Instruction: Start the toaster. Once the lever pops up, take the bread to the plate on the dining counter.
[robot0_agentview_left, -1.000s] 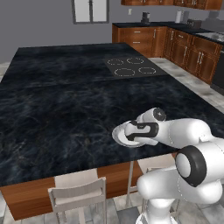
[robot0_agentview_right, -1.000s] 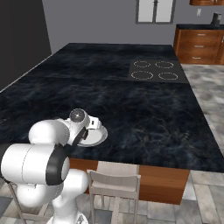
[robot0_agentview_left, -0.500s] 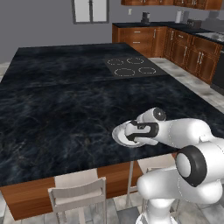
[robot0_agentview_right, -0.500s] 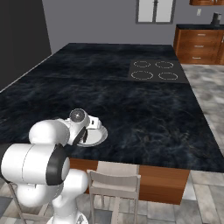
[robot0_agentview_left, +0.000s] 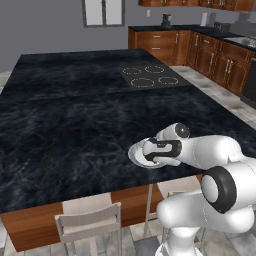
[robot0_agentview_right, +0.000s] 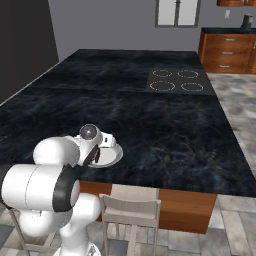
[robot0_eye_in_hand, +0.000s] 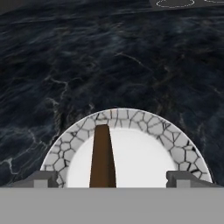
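A: Hovering low over the plate (robot0_eye_in_hand: 144, 153), the tool (robot0_eye_in_hand: 111, 178) shows its two dark tips at the bottom of the hand view, spread wide apart with the white dish between them.

B: Does it have hold of the bread (robot0_eye_in_hand: 103, 157)?

A: Neither tip touches it. The brown slice stands on edge in the gap, nearer the left-hand tip than the right-hand one, with plate showing on both sides of it. So the tool is open and grips nothing.

B: Is the slice resting on the plate?

A: It runs from below the tool out onto the white centre. I cannot tell whether its lower edge touches the dish, because the bottom of that picture cuts it off.

B: Where is the plate itself?

A: Directly under the tool, on the dining bench (robot0_agentview_left: 75, 115), close to that bench's near edge. In the left base view the plate (robot0_agentview_left: 136, 155) peeks out beside the wrist; in the right base view the plate (robot0_agentview_right: 111, 156) lies just beyond the hand. Its rim has a grey cracked pattern.

B: Anything else ahead of the tool?

A: Four cooktop rings (robot0_agentview_left: 148, 76) far out across the black marbled top, well apart from the plate. Two chairs (robot0_agentview_left: 91, 226) stand at the bench's near side, below the tool.
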